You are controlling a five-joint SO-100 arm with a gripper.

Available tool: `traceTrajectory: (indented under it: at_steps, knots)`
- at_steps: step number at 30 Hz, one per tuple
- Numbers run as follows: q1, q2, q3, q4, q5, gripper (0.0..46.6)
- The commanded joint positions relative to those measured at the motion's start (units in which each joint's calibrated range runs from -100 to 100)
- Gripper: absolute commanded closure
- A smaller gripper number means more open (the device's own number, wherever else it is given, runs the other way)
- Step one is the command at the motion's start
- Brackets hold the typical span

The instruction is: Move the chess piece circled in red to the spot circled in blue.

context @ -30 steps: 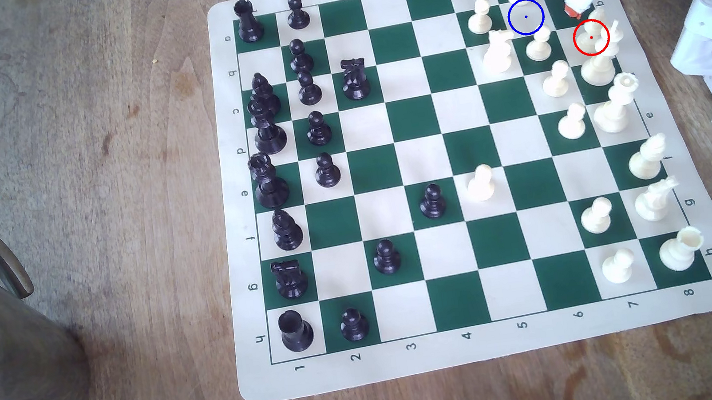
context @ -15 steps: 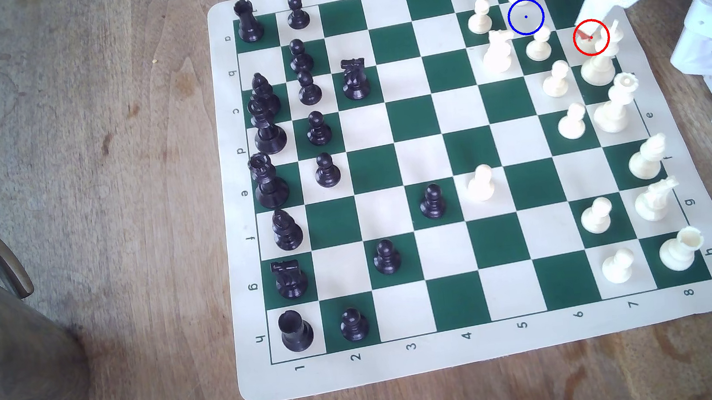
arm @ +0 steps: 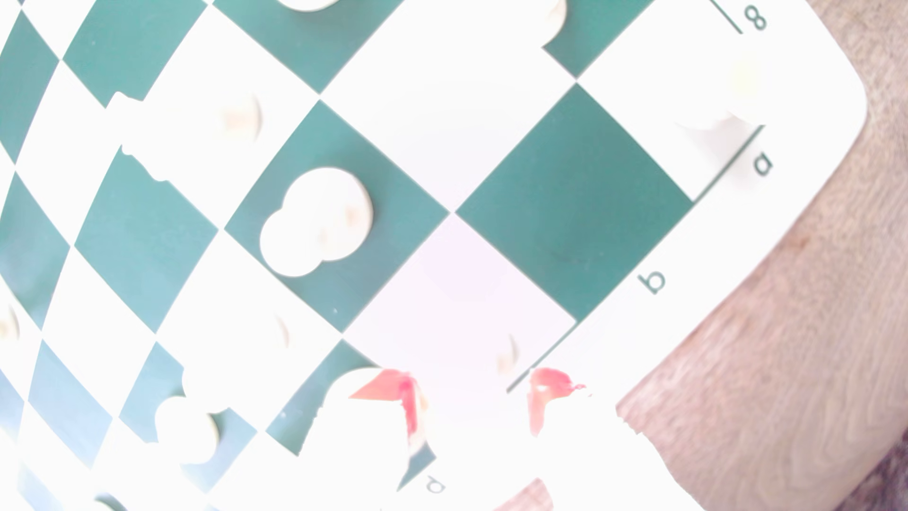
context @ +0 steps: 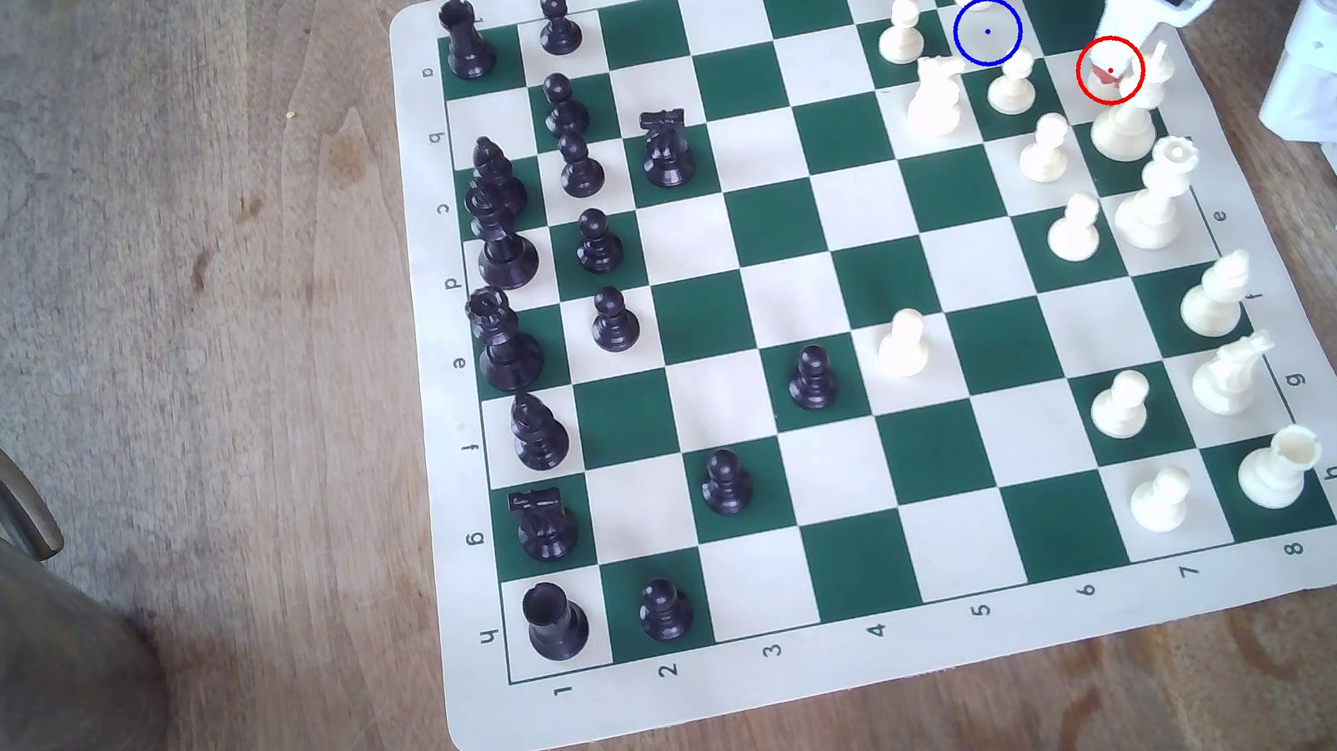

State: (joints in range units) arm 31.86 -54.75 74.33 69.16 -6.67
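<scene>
1. Since the fingers (context: 1110,74) are spread, with the red tips (arm: 405,405) apart across a gap in the wrist view, nothing is pinched yet.
2. The chess piece (context: 1122,132) stands directly under the fingers. Its base is on a white square and its head is up inside the red ring. The wrist view is washed out there, so I can't confirm the head is centred in the gap.
3. Close at this height and pinch the slim body below the head. The tapered top would likely squirt out.
4. Close slowly and square. A tall white piece (context: 1155,198) sits just beside the outer finger, so there's little clearance.
5. Lift straight up, clear of the neighbours' heads, before translating.
6. The spot (context: 988,32) is near, diagonally off the fingers. A pawn (context: 1011,88) stands just beside it, so come down vertically.
</scene>
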Motion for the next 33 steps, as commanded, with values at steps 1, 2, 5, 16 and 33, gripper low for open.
traceTrajectory:
  at_steps: [1, 2, 5, 16, 33]
  knots:
    - [-0.8, 0.3, -5.0, 0.9, -0.2, 36.5]
    - [-1.0, 0.4, -5.5, 1.4, -0.4, 37.2]
    - [-1.4, 0.6, -6.3, 2.2, -0.5, 39.2]
    - [-2.3, 0.7, -9.5, 3.6, -1.0, 46.4]
    - [-1.8, 16.6, -29.7, 0.2, -0.6, 46.4]
